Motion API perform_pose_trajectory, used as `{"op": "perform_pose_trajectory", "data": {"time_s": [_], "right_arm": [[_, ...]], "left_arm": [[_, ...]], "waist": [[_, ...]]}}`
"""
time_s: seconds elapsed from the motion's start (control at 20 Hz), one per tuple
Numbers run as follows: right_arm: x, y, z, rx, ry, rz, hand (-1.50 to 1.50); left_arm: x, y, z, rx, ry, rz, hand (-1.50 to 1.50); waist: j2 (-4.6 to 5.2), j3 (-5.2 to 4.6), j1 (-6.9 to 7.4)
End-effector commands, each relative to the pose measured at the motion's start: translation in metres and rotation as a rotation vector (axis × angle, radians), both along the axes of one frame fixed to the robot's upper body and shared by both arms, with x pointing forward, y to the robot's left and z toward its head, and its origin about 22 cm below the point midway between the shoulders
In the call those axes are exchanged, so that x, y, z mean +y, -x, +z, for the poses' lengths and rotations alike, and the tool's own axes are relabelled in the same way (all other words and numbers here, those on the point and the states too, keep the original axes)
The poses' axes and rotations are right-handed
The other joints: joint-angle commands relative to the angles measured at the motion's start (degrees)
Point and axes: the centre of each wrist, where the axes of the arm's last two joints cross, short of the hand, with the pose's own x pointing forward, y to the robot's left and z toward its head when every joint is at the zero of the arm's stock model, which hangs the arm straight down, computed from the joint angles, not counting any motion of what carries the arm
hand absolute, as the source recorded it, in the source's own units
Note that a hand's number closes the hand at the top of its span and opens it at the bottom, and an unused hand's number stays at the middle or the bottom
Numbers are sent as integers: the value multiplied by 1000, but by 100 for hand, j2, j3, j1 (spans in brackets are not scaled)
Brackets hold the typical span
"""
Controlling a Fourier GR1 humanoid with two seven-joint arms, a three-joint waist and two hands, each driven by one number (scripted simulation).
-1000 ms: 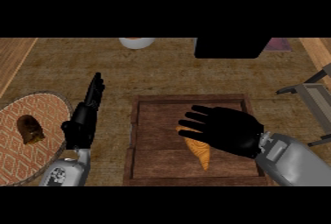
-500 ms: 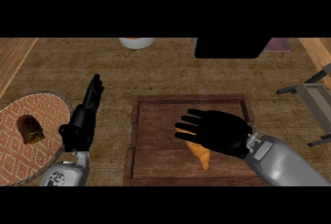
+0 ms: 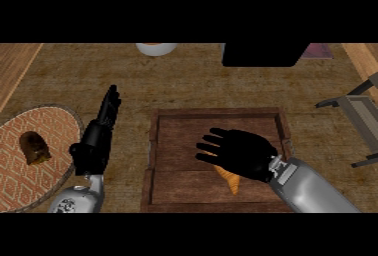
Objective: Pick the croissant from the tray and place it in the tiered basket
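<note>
Lying inside the wooden tray [image 3: 166, 145] toward its near edge, the croissant [image 3: 227, 179] is mostly hidden under the right hand [image 3: 240, 154], whose fingers spread apart over it. The left hand [image 3: 94, 140] rests straight-fingered on the tabletop [image 3: 184, 80] between the tray and a woven mat [image 3: 52, 130]. The tiered basket [image 3: 358, 107] stands at the right edge.

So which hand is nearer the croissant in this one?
The right. The right hand is directly over the croissant on the tray, hiding most of it. The left hand rests outside the tray's left edge, fingers straight.
</note>
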Motion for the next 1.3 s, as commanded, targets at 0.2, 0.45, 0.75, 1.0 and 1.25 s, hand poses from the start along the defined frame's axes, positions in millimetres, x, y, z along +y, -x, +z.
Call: {"op": "perform_pose_trajectory", "data": {"time_s": [0.2,0.45,0.75,1.0,1.25], "right_arm": [[7,-16,-13,61,0,-1,-150],[18,-1,-9,53,14,7,-150],[14,-7,-34,98,-1,-2,-150],[28,-5,-57,97,-48,-34,-150],[20,-1,-69,20,-142,16,150]], "left_arm": [[17,-6,5,-10,-3,6,0],[13,-2,-16,-21,-18,20,0],[18,1,-9,-6,-14,8,0],[13,-4,-23,13,-13,-11,0],[3,7,-7,-21,-11,0,0]], "waist": [[0,0,2],[-1,-1,-14],[1,0,-3],[8,0,2],[2,2,12]]}}
